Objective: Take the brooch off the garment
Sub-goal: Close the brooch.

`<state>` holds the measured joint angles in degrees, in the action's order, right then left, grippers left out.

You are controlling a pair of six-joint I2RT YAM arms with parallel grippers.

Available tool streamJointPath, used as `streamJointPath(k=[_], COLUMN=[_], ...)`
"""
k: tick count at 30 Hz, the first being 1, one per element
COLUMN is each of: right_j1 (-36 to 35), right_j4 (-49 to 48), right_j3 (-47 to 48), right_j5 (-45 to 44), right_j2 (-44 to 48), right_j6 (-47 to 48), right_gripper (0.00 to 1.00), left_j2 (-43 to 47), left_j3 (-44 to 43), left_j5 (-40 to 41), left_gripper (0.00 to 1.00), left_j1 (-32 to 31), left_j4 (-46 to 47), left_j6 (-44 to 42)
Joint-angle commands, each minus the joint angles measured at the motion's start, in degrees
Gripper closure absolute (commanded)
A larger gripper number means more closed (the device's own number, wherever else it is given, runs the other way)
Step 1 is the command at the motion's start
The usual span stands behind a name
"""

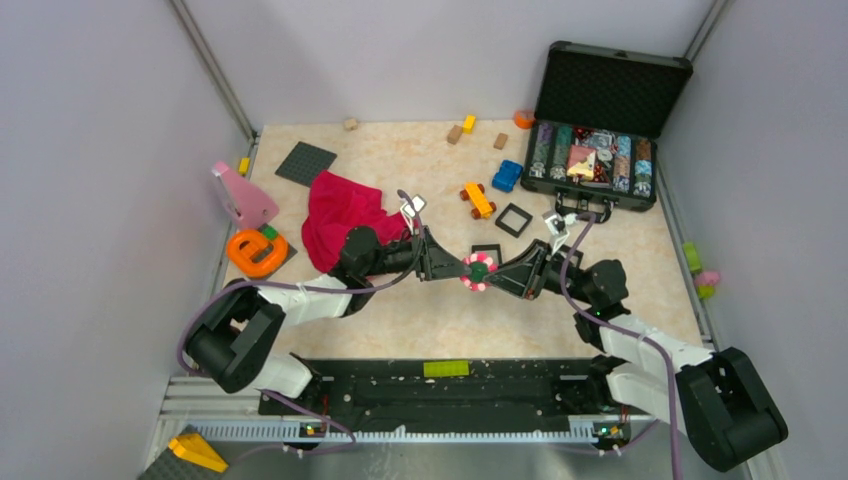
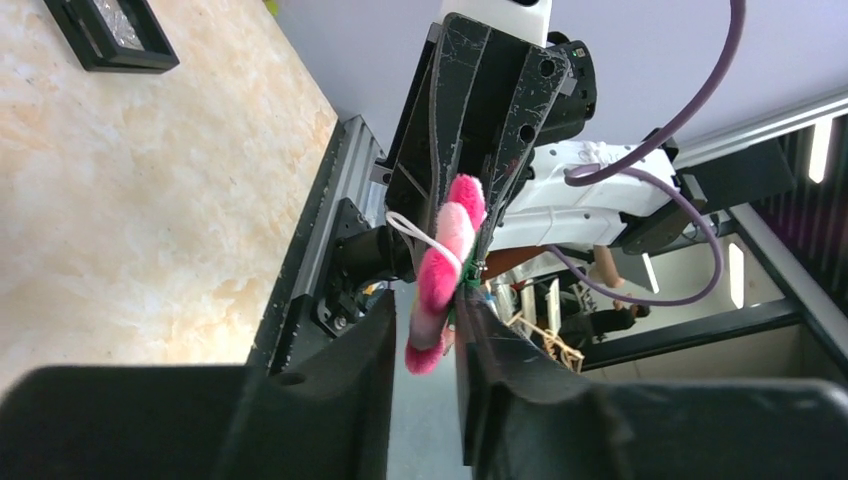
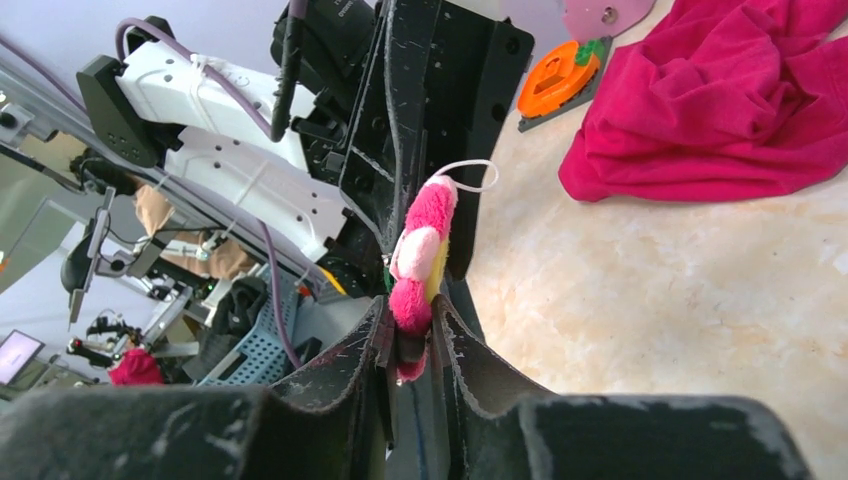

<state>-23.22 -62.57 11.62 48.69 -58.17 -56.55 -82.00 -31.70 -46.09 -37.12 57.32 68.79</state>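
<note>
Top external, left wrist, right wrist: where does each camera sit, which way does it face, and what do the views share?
Top external: above and behind the robot, looking down at the table; the left gripper and right gripper meet at the brooch.
Left wrist: on the left arm, looking along the left gripper toward the right gripper.
Right wrist: on the right arm, looking along the right gripper toward the left gripper and the garment.
Shared: both wrist views show the brooch edge-on between opposing grippers.
</note>
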Motion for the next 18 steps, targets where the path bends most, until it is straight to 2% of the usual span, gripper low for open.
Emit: streamJointPath(k=[1, 8, 12, 18], right_j1=[-0.25, -0.16, 0.08, 0.7], right_j4=[-1.15, 1.9, 0.37, -2.63], right_j3=[1.05, 2.16, 2.31, 2.49], right_j5=[1.8, 1.4, 1.41, 2.35], right_j2=[-0.26, -2.13, -3.97, -6.88], right_j6=[-0.18, 0.07, -1.24, -3.18], right_gripper=[0.85, 0.88, 0.91, 0.93], left_j2=[1.62, 3.81, 4.42, 4.78], left_j3=[-0.4, -0.81, -0.65, -0.91], left_j5=[1.45, 1.61, 1.3, 0.24], left_gripper=[0.65, 0.52, 0.48, 0.48], left_j1=[0.22, 0.12, 0.12, 0.07], left_j4=[-0.76, -7.95, -9.33, -8.86], left_j6=[-2.11, -6.61, -7.92, -9.16])
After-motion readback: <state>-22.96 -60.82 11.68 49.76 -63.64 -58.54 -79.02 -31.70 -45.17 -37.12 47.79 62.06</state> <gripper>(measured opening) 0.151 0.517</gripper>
